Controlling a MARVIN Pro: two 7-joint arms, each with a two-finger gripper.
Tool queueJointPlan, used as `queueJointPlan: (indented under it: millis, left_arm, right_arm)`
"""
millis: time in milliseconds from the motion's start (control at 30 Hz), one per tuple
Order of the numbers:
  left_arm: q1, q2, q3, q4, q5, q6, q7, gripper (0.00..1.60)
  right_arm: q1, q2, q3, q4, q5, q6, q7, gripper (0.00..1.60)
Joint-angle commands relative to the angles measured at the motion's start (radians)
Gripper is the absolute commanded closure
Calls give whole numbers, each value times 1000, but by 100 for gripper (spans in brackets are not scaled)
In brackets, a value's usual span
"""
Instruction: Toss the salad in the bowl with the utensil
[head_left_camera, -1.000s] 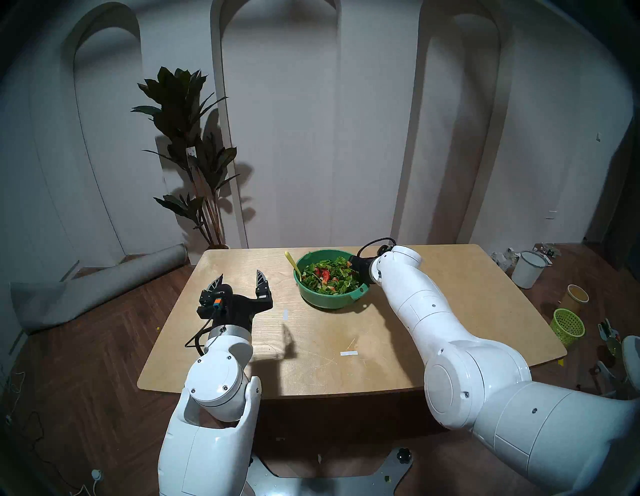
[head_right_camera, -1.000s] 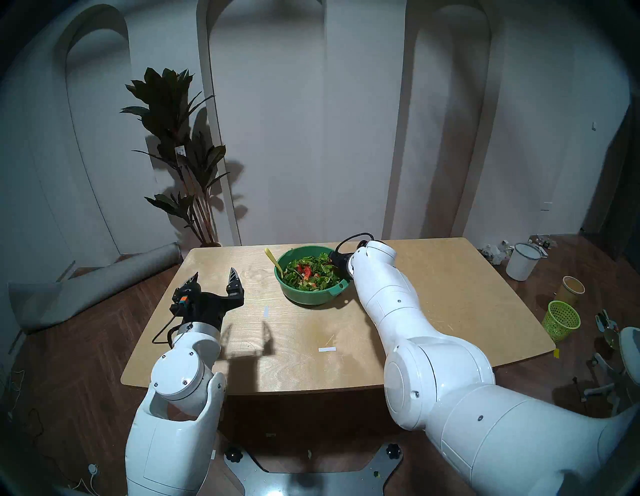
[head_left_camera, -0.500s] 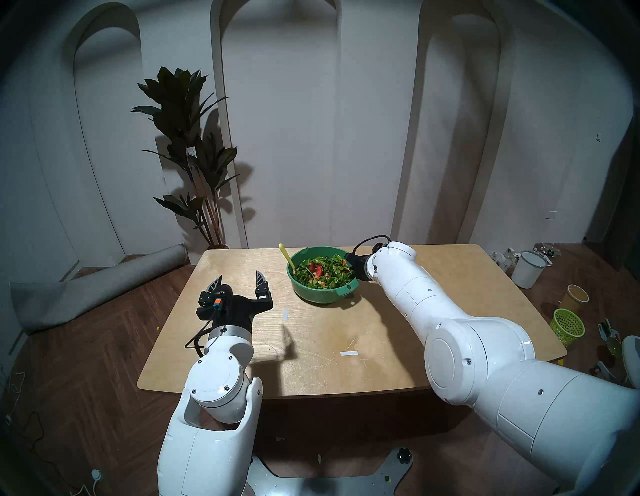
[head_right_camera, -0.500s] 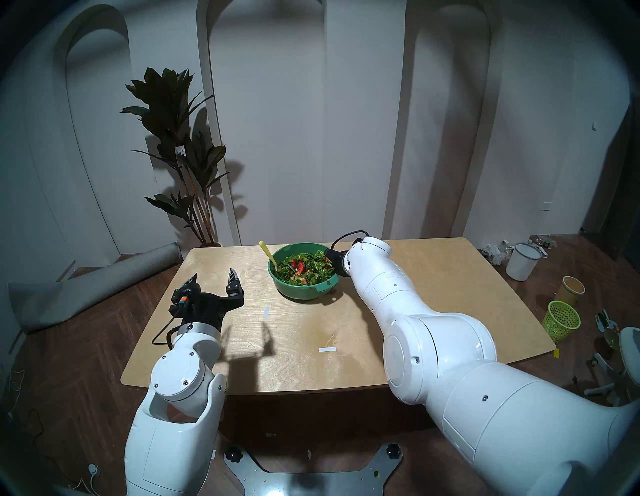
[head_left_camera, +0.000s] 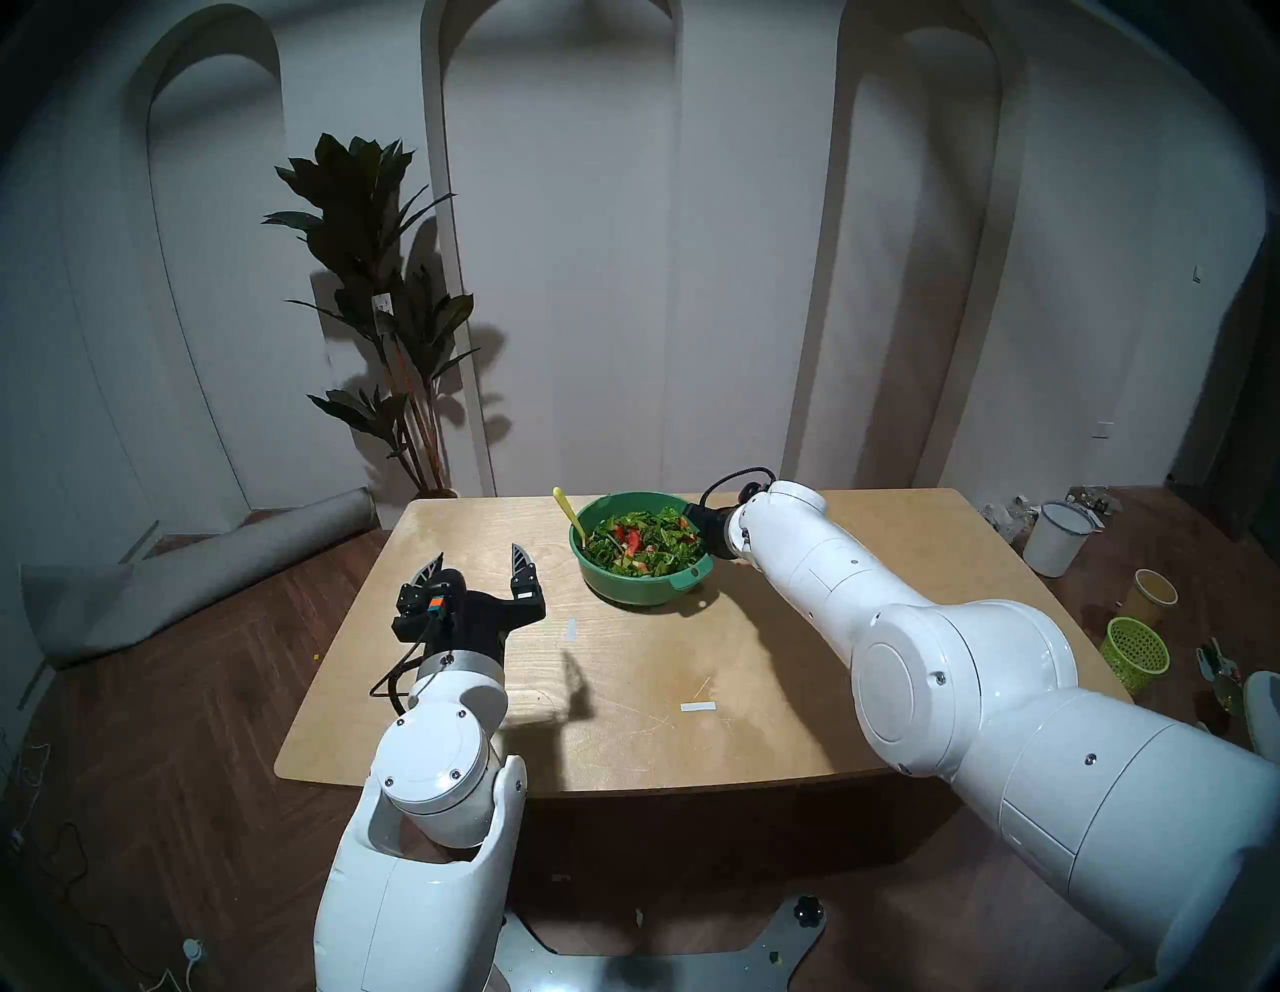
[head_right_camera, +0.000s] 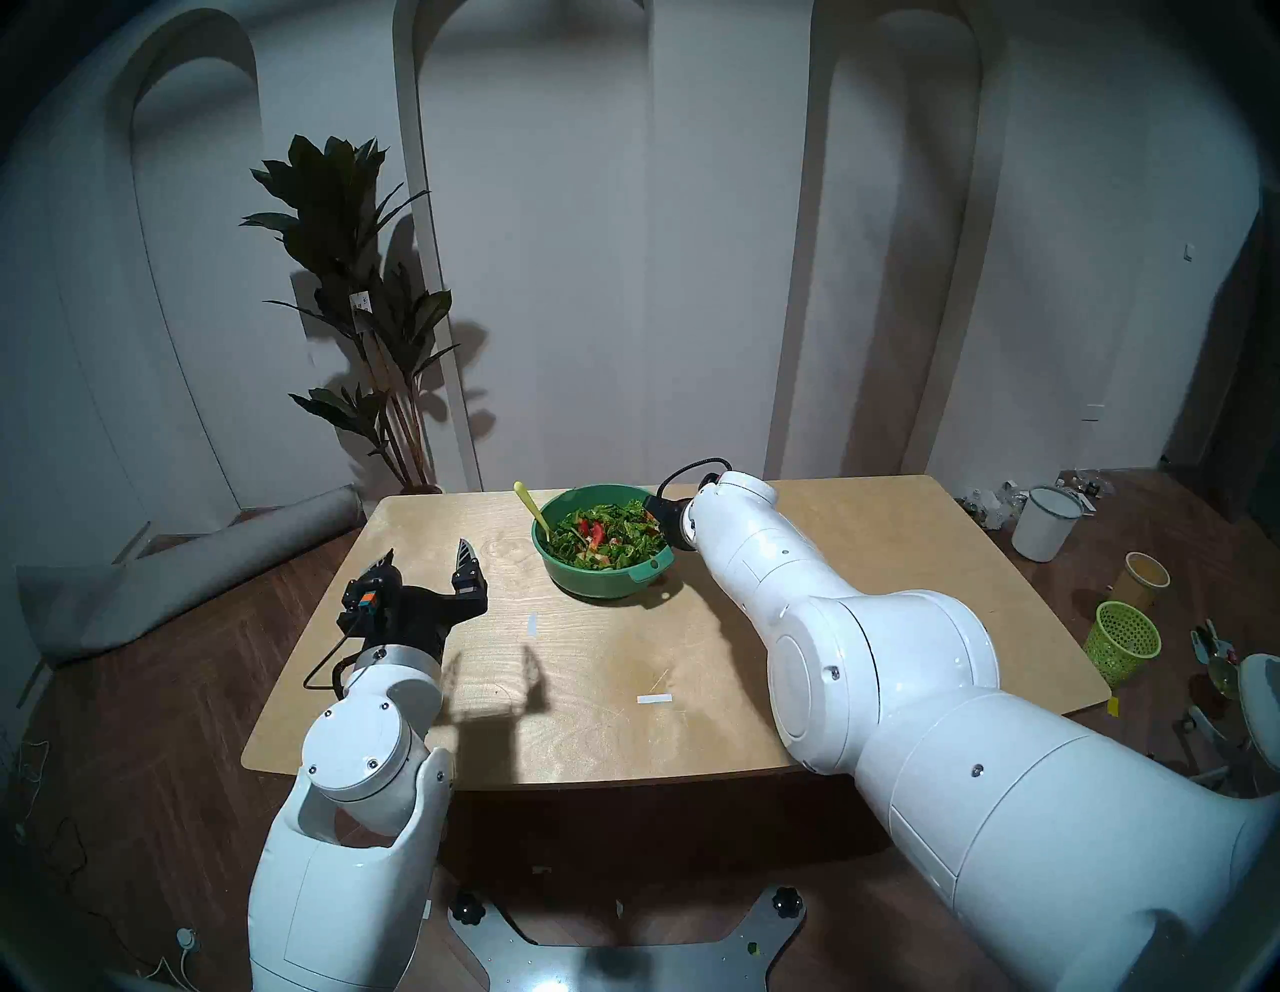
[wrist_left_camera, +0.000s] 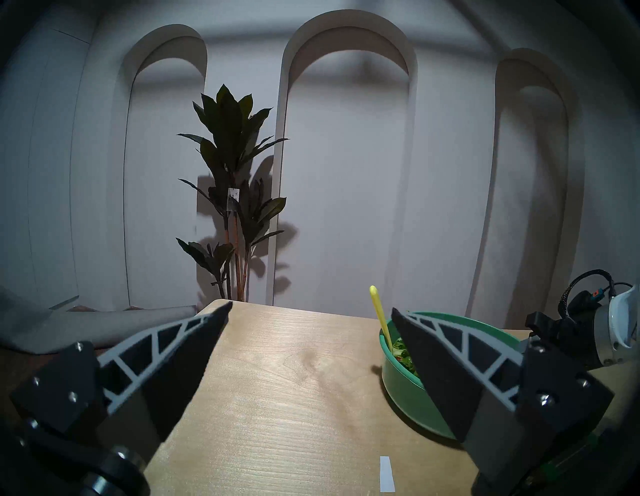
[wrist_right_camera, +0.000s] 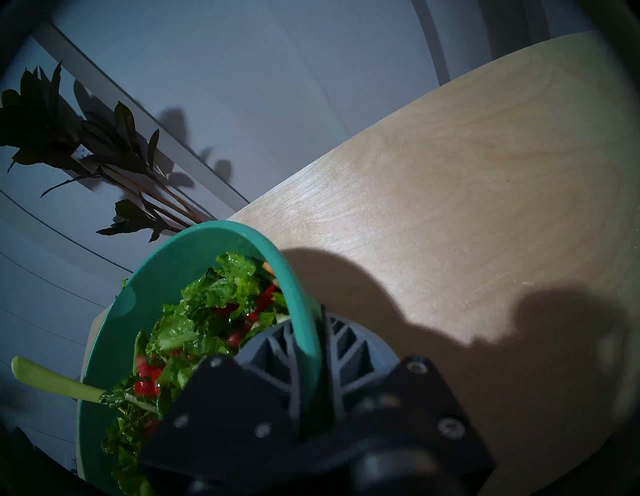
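Near the tabletop's (head_left_camera: 623, 679) far edge, the right claw (wrist_right_camera: 317, 350) is pinching the bowl (head_left_camera: 641, 585) rim (left claw (head_left_camera: 478, 561) gaping, empty); a tug risks spilling salad (head_left_camera: 641, 544) or dislodging the spoon (head_left_camera: 569, 514).

The bowl (wrist_right_camera: 298, 287) looks like smooth teal plastic with a soft sheen. The salad (wrist_right_camera: 211, 311) leaves glisten wetly. The utensil (wrist_left_camera: 380, 313) is matt yellow-green plastic. The tabletop (head_left_camera: 658, 665) is pale, grained wood, satin-smooth.
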Motion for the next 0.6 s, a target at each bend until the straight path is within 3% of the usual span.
queueJointPlan:
  millis: [0,567]
  left_arm:
    - [-5,1,0,-28,-5,-3,-5,0]
    - [-5,7,2,-30,-12,-3,-3,0]
  right_arm:
    - [63,2,-2,9,0,-35,29,131]
    - [86,4,-13,55,3,-61,50,131]
